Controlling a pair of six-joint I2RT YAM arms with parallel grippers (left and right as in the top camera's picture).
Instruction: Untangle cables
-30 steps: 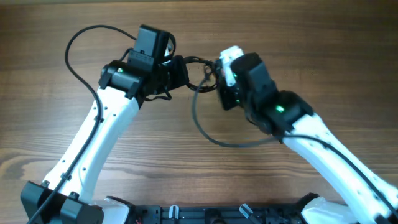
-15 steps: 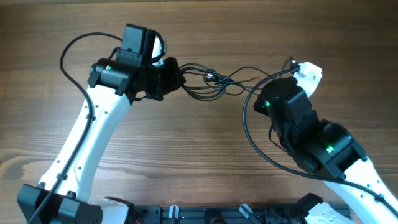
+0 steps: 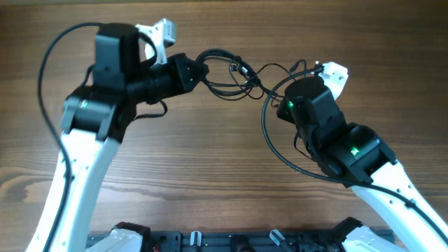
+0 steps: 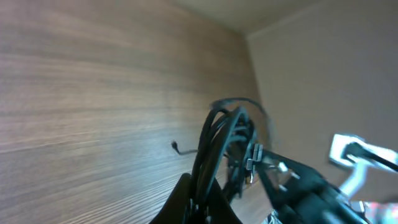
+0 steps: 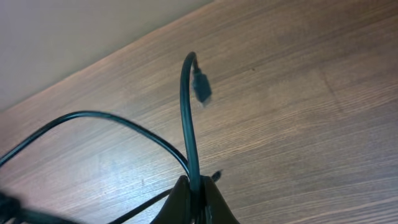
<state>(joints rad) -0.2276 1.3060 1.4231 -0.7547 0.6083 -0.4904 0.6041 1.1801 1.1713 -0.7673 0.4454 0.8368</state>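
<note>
Hanging above the table [image 3: 210, 175], the cables [image 3: 236, 78] are stretched between both tools; the left tool [image 3: 198, 70] is clamped on the coil, the right tool [image 5: 194, 196] is pinched on one strand.

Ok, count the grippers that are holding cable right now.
2. The left gripper is shut on the bunched loops of the cables. The right gripper pinches a single strand that rises to a plug end. Nothing else in view holds them.
</note>
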